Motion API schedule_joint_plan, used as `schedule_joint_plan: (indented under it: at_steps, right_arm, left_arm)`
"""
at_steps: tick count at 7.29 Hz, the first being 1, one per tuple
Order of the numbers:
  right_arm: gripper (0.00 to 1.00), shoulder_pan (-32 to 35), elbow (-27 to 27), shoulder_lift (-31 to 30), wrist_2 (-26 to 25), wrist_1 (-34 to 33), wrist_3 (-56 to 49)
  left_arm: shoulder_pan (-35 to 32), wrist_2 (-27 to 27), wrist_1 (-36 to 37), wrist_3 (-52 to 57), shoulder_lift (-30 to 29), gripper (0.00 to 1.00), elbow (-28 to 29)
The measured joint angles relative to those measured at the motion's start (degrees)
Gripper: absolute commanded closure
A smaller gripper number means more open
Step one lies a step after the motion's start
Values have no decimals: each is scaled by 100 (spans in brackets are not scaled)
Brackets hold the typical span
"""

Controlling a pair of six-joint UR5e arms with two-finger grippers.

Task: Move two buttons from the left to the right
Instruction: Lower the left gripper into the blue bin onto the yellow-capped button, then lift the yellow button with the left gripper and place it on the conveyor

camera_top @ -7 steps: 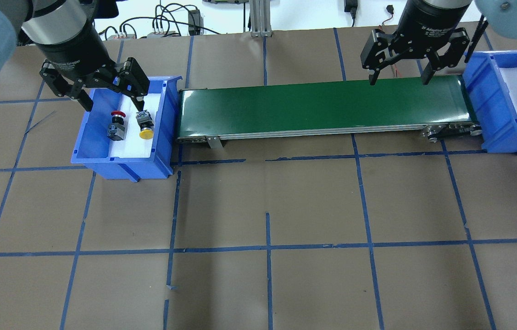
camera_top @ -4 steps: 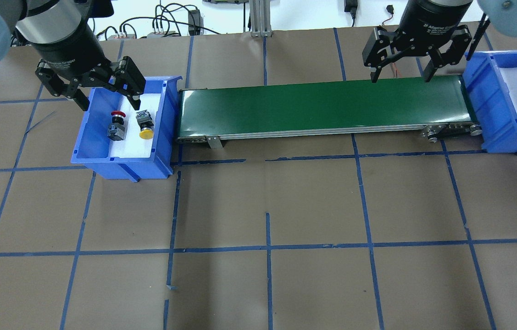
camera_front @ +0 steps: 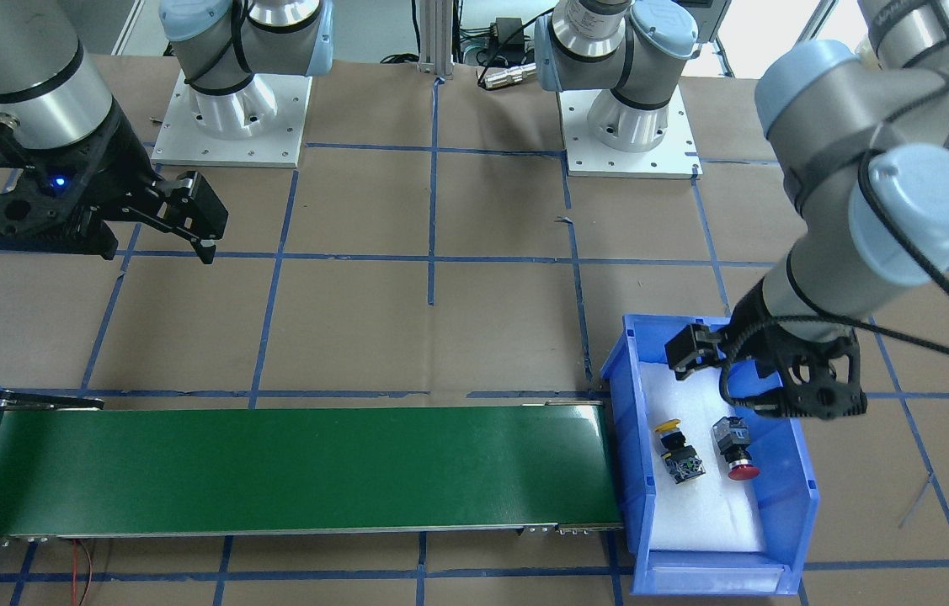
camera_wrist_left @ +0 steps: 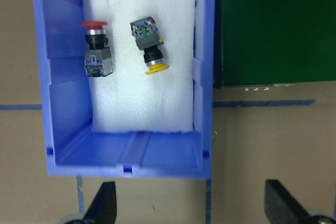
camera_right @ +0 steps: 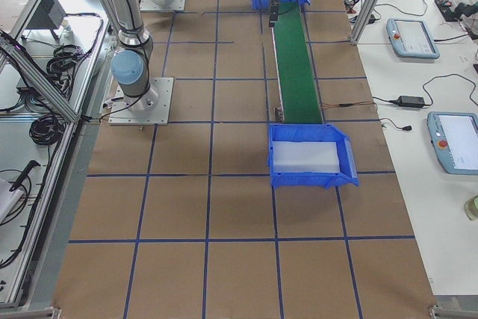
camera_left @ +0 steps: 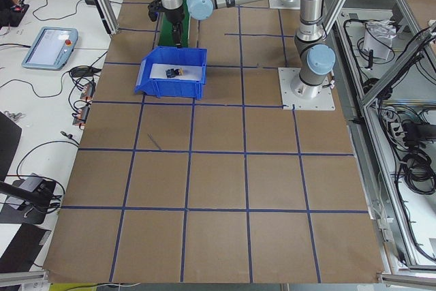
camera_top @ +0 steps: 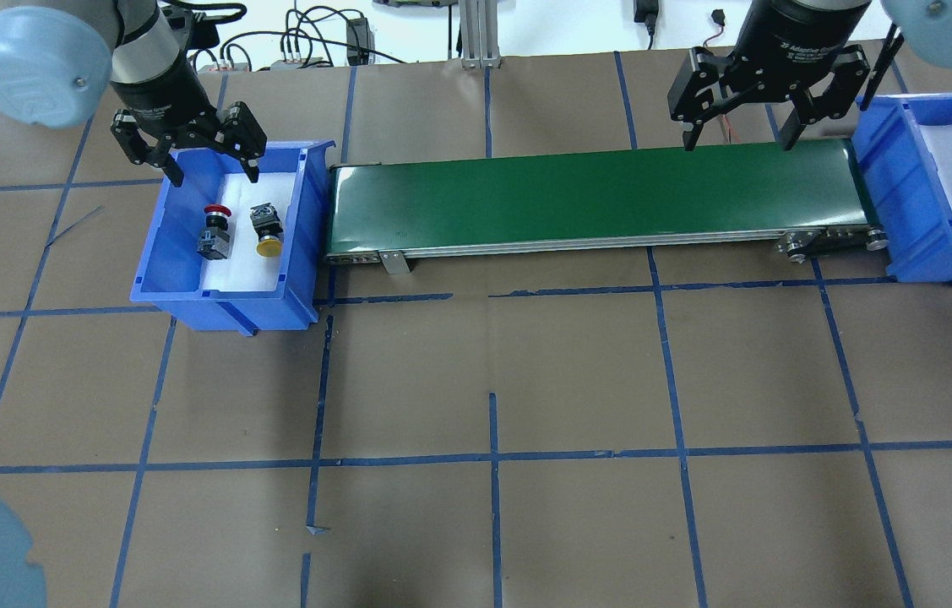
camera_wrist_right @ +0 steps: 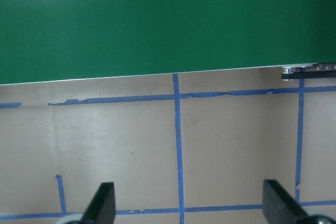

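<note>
The 2 buttons lie in the blue bin [camera_top: 153, 253] at the upper left of the overhead view, on its white foam liner. The red button [camera_top: 214, 230] is on its side on the left, with its cap toward the top of the frame and its contact block toward the bottom. The yellow button [camera_top: 265, 230] lies just to its right, not touching it, and turned the other way: block up-frame, yellow cap down-frame. In the left wrist view they sit in the upper half of the frame, red at left and yellow at centre.

The left gripper [camera_top: 216, 173] hangs over the top edge of this bin, above the buttons in the frame. Its 2 fingers are spread wide and nothing is between them. The left wrist view shows the black fingertips [camera_wrist_left: 105, 203] in the bottom corners, well apart.

A green conveyor belt [camera_top: 594, 198] runs from the bin's right wall across the upper middle of the overhead view to a second blue bin [camera_top: 906, 211] at the upper right, lined in white. The right gripper [camera_top: 737, 139] hovers over the top edge of the belt near its right end, fingers spread and holding nothing. The right wrist view shows the belt across the top and brown paper with blue tape lines [camera_wrist_right: 177, 145] below.
</note>
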Motion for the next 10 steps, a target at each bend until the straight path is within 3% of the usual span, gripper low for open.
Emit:
schedule_joint_plan:
  at_steps: [1,2,3,8,10]
  right_arm:
    - [1,0,-2,0,7,-2,29]
    - [1,0,-3,0,9,-3,42]
    - [1,0,-6,0,17,-6,49]
    - [1,-7,-4,0,32,-13,58]
    - [1,-3,-4,0,32,-13,58]
  left_arm:
    - [62,-2,55,4,-440,9,254]
    - [97,-10,83,-11,-795,27,424]
    - [113,-11,109,-19,-1043,35,507]
    - [123,-122,412,-121,-1622,36,382]
    - [119,-177,478,-164,-1758,70,376]
